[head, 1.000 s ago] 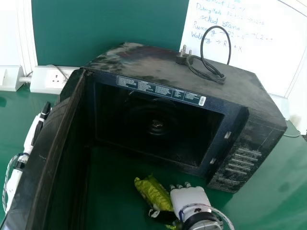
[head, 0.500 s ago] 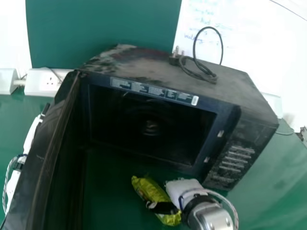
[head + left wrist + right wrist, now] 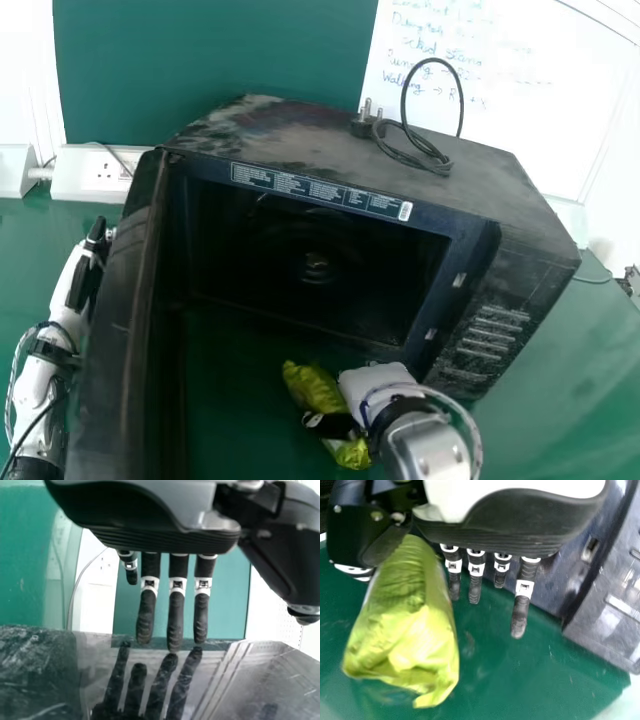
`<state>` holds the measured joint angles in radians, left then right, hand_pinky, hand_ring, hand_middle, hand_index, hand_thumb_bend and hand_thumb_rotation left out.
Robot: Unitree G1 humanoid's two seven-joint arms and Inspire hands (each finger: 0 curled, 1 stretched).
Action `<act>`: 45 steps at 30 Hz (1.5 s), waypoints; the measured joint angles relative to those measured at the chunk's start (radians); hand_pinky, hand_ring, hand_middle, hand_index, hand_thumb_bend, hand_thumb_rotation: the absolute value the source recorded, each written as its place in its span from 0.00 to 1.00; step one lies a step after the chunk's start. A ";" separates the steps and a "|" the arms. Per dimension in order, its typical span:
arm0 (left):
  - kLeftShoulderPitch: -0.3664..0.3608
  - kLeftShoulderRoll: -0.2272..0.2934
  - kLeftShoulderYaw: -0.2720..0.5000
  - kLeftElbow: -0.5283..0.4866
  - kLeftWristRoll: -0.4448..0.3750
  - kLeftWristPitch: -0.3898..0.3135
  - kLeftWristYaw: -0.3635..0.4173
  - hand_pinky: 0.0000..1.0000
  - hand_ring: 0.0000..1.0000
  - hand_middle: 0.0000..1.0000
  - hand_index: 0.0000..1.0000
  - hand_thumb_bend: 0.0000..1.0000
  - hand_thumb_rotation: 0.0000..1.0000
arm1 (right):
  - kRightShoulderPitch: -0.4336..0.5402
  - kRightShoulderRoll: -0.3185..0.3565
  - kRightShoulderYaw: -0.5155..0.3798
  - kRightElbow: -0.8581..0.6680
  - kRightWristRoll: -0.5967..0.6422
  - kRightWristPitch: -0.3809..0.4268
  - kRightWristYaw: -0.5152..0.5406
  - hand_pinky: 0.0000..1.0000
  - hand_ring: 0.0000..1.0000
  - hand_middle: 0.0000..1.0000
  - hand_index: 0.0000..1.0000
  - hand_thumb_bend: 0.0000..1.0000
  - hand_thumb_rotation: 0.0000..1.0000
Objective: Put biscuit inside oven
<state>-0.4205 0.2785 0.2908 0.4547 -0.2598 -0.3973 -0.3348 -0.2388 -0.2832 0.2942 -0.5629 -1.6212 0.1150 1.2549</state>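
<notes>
While the right hand (image 3: 378,385) has its thumb laid across the biscuit (image 3: 316,388), its fingers hang nearly straight along the other side; biscuit just under the thumb, not yet gripped. Whether it bears on the table (image 3: 550,400) cannot be told. Left hand (image 3: 83,280): fingers extended and spread slightly, nothing in grasp, tips close to the outer face of the door (image 3: 110,340).

Biscuit: immediately left of the right hand, outside the oven (image 3: 320,135); one soft, crinkled wrapper, yellow-green, glossy, plump, creased at its end.

Oven: ahead of the right hand, mouth open, cavity dark. Its panel (image 3: 490,345) stands ahead and to the right, close by. Door, swung wide, is an upright barrier between the hands, well left of the biscuit.

Cable (image 3: 404,110): black, looped, farther ahead on the oven's top, with pronged plug (image 3: 364,122). Socket (image 3: 92,172): white, boxy, ahead of the left hand.

Finishes: oven box-shaped, black, dusty and smeared; door dark, reflective; table smooth, green.
</notes>
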 measured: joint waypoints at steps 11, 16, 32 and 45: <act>0.000 0.000 0.000 -0.001 0.002 0.000 0.000 0.26 0.29 0.39 0.49 0.52 0.07 | 0.081 0.033 0.029 -0.012 -0.099 0.027 -0.121 0.21 0.31 0.47 0.72 0.55 0.00; 0.000 0.000 -0.001 -0.001 0.002 -0.002 0.000 0.26 0.30 0.39 0.49 0.52 0.08 | 0.091 0.034 0.025 -0.022 -0.101 0.027 -0.127 0.16 0.24 0.47 0.72 0.56 0.00; 0.000 0.000 -0.001 0.000 0.004 -0.002 0.001 0.26 0.30 0.39 0.49 0.52 0.07 | 0.145 0.014 -0.092 -0.153 0.121 -0.013 -0.163 0.07 0.15 0.47 0.53 0.54 0.00; 0.000 0.000 -0.001 0.001 0.001 -0.002 -0.005 0.26 0.29 0.39 0.49 0.52 0.07 | 0.001 0.012 -0.172 -0.207 0.167 -0.020 -0.081 0.07 0.15 0.47 0.49 0.53 0.00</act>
<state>-0.4205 0.2784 0.2901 0.4556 -0.2586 -0.3998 -0.3398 -0.2375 -0.2709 0.1224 -0.7704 -1.4538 0.0954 1.1737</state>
